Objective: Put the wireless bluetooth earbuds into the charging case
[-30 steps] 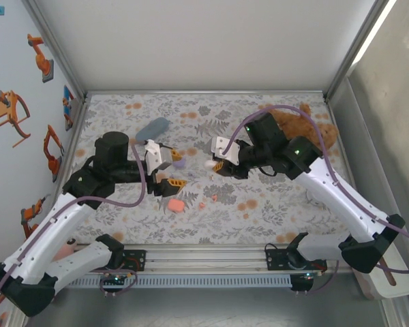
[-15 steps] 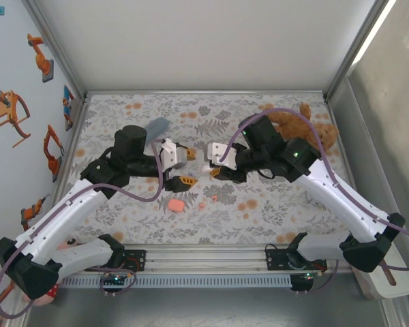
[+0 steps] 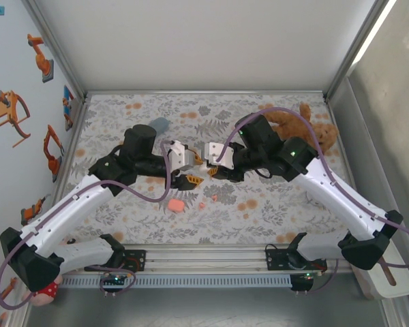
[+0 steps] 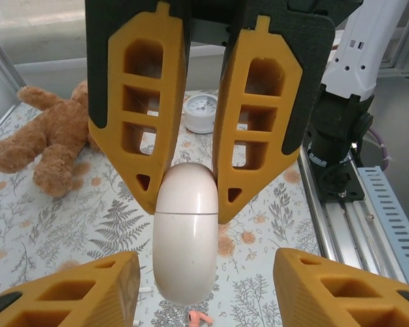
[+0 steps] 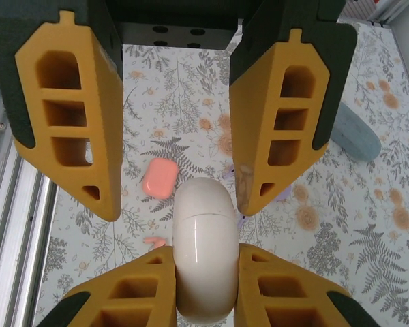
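A white oval charging case (image 5: 205,245) hangs in the air over the middle of the table. My right gripper (image 5: 206,276) is shut on its near end. My left gripper (image 4: 203,281) faces it from the other side, jaws open and straddling the free end of the case (image 4: 185,235) with a gap on each side. In the top view the left gripper (image 3: 191,167) and the right gripper (image 3: 210,161) meet tip to tip. Two pink earbuds (image 3: 214,198) lie near the table's front.
A salmon-pink closed case (image 3: 175,204) lies on the floral cloth near the front, and a grey-blue case (image 3: 159,124) lies at the back left. A brown teddy bear (image 3: 307,129) sits at the back right. A small white dial (image 4: 202,112) stands in front of it.
My left arm has swung right, up to the right gripper, and its jaws have narrowed around the white case's free end. The right gripper has shifted slightly left, still holding the case.
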Action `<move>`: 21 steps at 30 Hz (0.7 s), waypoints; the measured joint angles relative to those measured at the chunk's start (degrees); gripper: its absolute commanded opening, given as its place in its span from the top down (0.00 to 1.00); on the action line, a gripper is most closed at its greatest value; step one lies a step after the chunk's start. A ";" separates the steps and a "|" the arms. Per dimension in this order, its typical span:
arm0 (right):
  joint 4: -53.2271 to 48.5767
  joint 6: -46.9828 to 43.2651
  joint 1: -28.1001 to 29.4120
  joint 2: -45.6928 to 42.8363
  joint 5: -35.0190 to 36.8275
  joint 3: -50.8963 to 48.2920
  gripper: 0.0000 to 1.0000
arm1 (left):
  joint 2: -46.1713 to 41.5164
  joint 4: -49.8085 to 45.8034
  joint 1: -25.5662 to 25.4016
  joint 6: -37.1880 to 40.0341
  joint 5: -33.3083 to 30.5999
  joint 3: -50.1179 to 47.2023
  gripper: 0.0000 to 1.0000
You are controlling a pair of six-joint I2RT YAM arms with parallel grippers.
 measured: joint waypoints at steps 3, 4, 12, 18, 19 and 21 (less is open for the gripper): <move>0.00 0.00 0.09 0.09 0.15 0.00 0.94 | 0.42 0.02 -0.26 0.17 -0.20 0.02 0.51; 0.00 0.00 0.11 0.09 0.13 0.00 0.94 | 0.55 0.02 -0.31 0.26 -0.24 0.07 0.51; -0.02 0.04 0.42 0.44 0.66 0.22 0.94 | 1.70 0.20 -1.20 0.70 -0.96 1.31 0.59; -0.07 0.20 0.50 0.55 1.18 0.22 0.94 | 2.56 0.28 -1.66 1.09 -1.95 1.64 0.63; -0.09 0.20 0.50 0.55 1.20 0.22 0.94 | 2.60 0.28 -1.66 1.16 -2.08 1.64 0.63; -0.09 0.22 0.50 0.55 1.25 0.22 0.94 | 2.60 0.24 -1.68 1.40 -2.32 1.66 0.64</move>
